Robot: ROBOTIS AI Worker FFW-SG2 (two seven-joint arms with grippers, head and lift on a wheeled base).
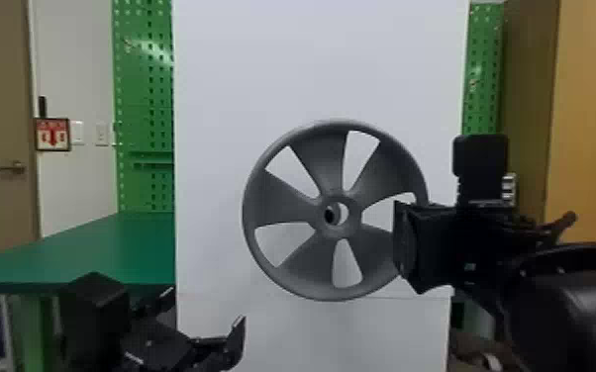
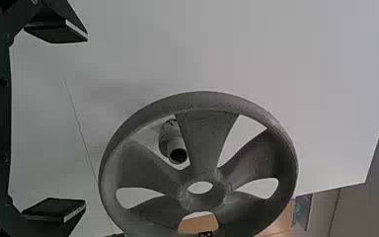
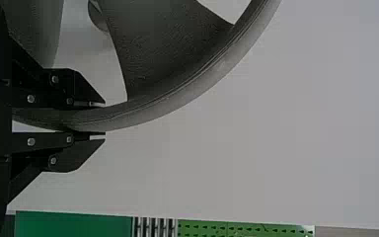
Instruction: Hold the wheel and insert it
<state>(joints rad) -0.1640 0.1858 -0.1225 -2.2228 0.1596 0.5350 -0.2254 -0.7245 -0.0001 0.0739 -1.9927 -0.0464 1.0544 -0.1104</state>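
The right gripper (image 1: pixel 406 247) is at the right side of the grey five-spoked wheel (image 1: pixel 282 198), upright before a white panel. In the right wrist view, my right gripper (image 3: pixel 98 118) is shut on the rim of the wheel (image 3: pixel 177 98), one finger either side. The left gripper (image 1: pixel 203 316) stands low at the left, apart from the wheel. In the left wrist view, the left gripper (image 2: pixel 56 123) is open with nothing between its fingers; the wheel (image 2: pixel 205 131) is beyond them. A round shaft (image 2: pixel 172 143) on the panel shows through a wheel opening, beside the hub hole.
The white panel (image 1: pixel 262 74) stands behind the wheel. A green table (image 1: pixel 114 247) reaches out at the left, with green pegboard (image 1: pixel 143 99) behind it. A wooden cabinet (image 1: pixel 594 123) is at the far right.
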